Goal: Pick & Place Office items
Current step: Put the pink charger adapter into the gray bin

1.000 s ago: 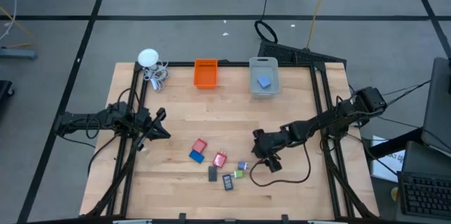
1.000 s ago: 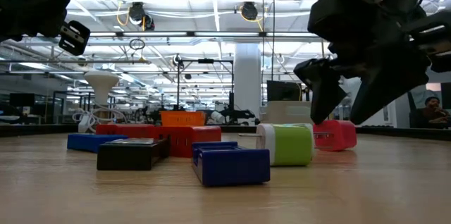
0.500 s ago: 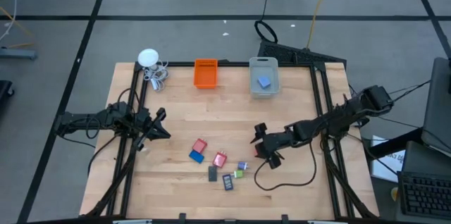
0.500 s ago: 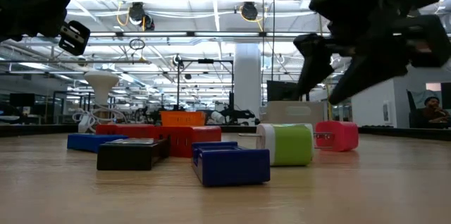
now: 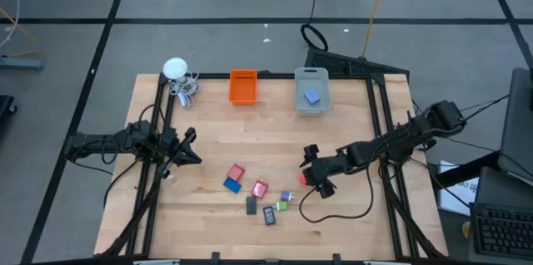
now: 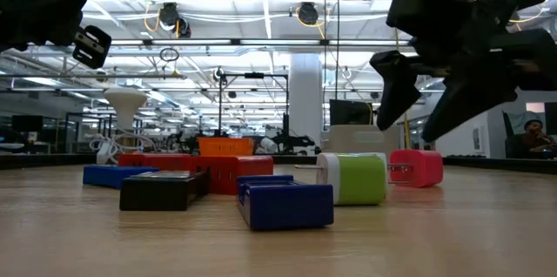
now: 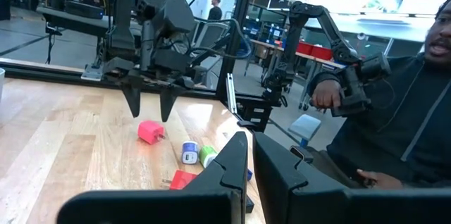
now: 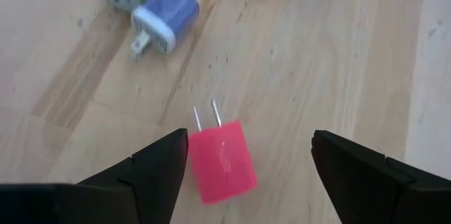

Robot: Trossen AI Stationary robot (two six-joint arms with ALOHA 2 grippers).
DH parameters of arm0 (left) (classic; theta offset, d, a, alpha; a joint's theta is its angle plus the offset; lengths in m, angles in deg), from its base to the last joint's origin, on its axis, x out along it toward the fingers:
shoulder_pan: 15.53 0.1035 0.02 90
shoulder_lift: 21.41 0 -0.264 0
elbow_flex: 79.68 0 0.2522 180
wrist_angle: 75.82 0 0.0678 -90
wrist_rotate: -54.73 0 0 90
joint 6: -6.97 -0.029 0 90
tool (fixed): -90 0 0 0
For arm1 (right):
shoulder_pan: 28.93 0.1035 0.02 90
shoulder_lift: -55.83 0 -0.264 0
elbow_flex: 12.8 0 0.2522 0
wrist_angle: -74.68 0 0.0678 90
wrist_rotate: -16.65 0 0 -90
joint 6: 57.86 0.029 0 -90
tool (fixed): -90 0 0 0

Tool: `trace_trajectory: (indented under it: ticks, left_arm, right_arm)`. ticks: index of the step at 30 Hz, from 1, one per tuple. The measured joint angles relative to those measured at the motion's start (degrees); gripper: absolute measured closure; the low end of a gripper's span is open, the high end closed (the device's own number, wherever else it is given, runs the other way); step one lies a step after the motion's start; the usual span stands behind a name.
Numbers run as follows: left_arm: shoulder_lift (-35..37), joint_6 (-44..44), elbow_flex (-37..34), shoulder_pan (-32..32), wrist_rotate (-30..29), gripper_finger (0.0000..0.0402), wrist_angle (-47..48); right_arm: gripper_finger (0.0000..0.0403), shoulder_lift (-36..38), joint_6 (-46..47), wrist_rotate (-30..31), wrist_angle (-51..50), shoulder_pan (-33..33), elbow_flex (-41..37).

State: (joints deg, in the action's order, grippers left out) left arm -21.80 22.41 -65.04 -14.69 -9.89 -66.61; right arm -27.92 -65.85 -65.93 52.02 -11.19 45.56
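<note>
Several small office items lie in a cluster (image 5: 258, 194) near the table's front middle: red, blue and dark blocks, a green plug (image 6: 357, 179) and a blue-and-white plug (image 8: 165, 16). A pink plug (image 8: 224, 159) lies flat on the wood apart from them, to their right, prongs toward the cluster. My right gripper (image 5: 313, 170) hangs open just above it, tilted down, one finger on either side and clear of it (image 6: 426, 103). My left gripper (image 5: 190, 147) waits shut at the table's left.
An orange bin (image 5: 242, 87) and a clear grey bin (image 5: 311, 107) holding a blue piece stand at the far edge. A white round gadget with coiled cable (image 5: 176, 72) sits far left. A person sits beyond the table's right side (image 7: 394, 111).
My right gripper has risen a little off the pink plug and tipped less steeply, shifting slightly toward the far edge. The pink plug has stayed on the table, now showing clear below the fingers.
</note>
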Motion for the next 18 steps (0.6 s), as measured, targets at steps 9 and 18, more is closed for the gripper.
trace_trajectory:
  ticks: [9, 18]
  left_arm:
    - [0.0, 0.0, 0.0, 0.0, 0.0, 0.0378, 0.02]
    - [0.0, 0.0, 0.0, 0.0, 0.0, 0.0378, 0.0]
  right_arm:
    - [0.0115, 0.04, 0.04, -1.83, 0.9, -0.02, -0.42]
    - [0.0117, 0.02, 1.3, -3.01, 4.43, -0.17, -4.73]
